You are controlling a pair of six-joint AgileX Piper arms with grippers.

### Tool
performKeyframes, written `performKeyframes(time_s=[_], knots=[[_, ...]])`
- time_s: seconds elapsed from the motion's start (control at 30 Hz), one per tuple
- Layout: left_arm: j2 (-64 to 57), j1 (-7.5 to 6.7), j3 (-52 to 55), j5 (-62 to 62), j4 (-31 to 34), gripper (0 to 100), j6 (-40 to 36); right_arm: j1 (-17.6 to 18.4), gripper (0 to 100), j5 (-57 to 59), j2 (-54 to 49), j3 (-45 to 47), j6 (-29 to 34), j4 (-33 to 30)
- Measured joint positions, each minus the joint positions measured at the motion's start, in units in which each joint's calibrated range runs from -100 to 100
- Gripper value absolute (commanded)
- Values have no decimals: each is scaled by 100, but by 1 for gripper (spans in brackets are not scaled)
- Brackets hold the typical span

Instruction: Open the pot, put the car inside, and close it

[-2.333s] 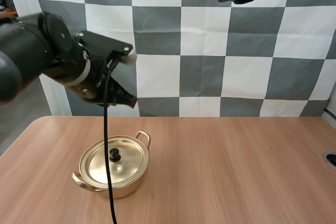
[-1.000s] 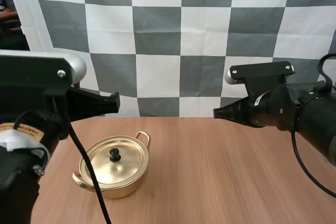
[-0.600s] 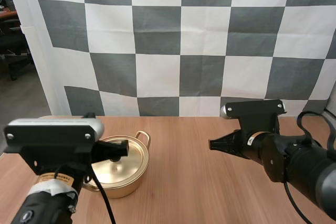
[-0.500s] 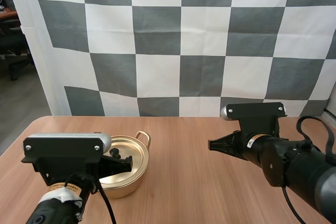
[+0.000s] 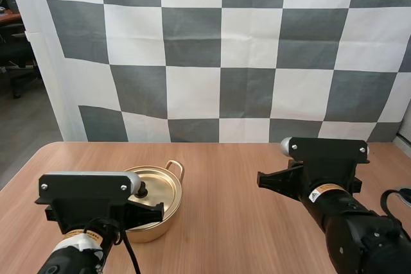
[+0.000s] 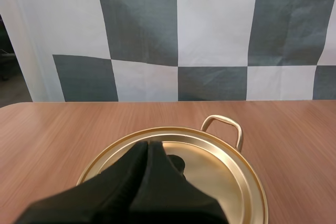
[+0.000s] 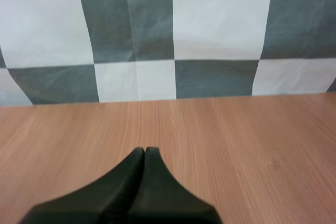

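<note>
- Our left tool is closed on nothing, tips just short of the lid knob.
- The lidded pot sits at 9 o'clock from our right tool, which is closed over the bench.

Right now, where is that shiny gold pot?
In the high view the pot sits on the left side of the table, lid on, just ahead of my left gripper, whose shut tips point at the lid's black knob.

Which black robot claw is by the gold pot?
The left gripper: it sits over the gold lid of the metal pot, by the black knob. The right gripper is over just the wooden table.
</note>
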Motion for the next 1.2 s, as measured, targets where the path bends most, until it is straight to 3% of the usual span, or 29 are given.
performKeyframes(time_s=[0.13,0.43,0.93,1.2], knots=[[0,0,0,-19,0,0,0,0,0,-432,-478,370,0,-43],[0,0,0,-19,0,0,0,0,0,171,-1345,433,0,-404],[0,0,0,-19,0,0,0,0,0,3281,-3379,433,0,-355],[0,0,0,-19,0,0,0,8,0,3968,-3916,433,0,-355]])
